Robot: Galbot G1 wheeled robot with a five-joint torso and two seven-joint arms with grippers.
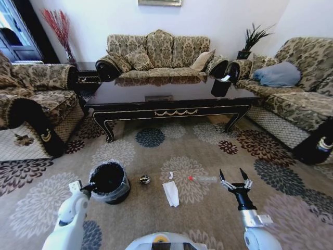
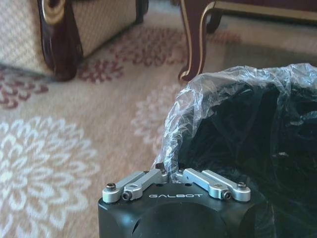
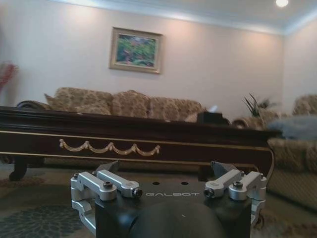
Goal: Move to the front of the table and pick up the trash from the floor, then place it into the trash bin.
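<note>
**Ana:** Fingers first, how do they stand?

**Ben:** On the right gripper (image 1: 234, 175) they are spread wide, two dark tips well apart with nothing between them. It is held well above the carpet (image 1: 208, 151), in the head view just beside the clear plastic bottle (image 1: 204, 178), whose red cap points away from it. In the right wrist view its linkage (image 3: 168, 186) is splayed outward and faces the table (image 3: 133, 136).

**Ana:** And the left?

**Ben:** The left gripper (image 1: 86, 188) sits at the rim of the trash bin (image 1: 109, 182). In the left wrist view its links (image 2: 174, 184) are drawn together and the plastic liner (image 2: 208, 99) runs right down to where they meet, so it looks pinched on the liner, though the fingertips themselves are hidden.

**Ana:** What is in the bin?

**Ben:** I can make out only dark inside, with the thin clear bag folded over the edge.

**Ana:** Where is the rest of the trash?

**Ben:** On the carpet in front of the table (image 1: 171, 101): the small dark wad (image 1: 144, 179) near the bin, the long white paper (image 1: 170, 193) beside it, a tiny white scrap (image 1: 170, 175) just past the paper's far end.
</note>
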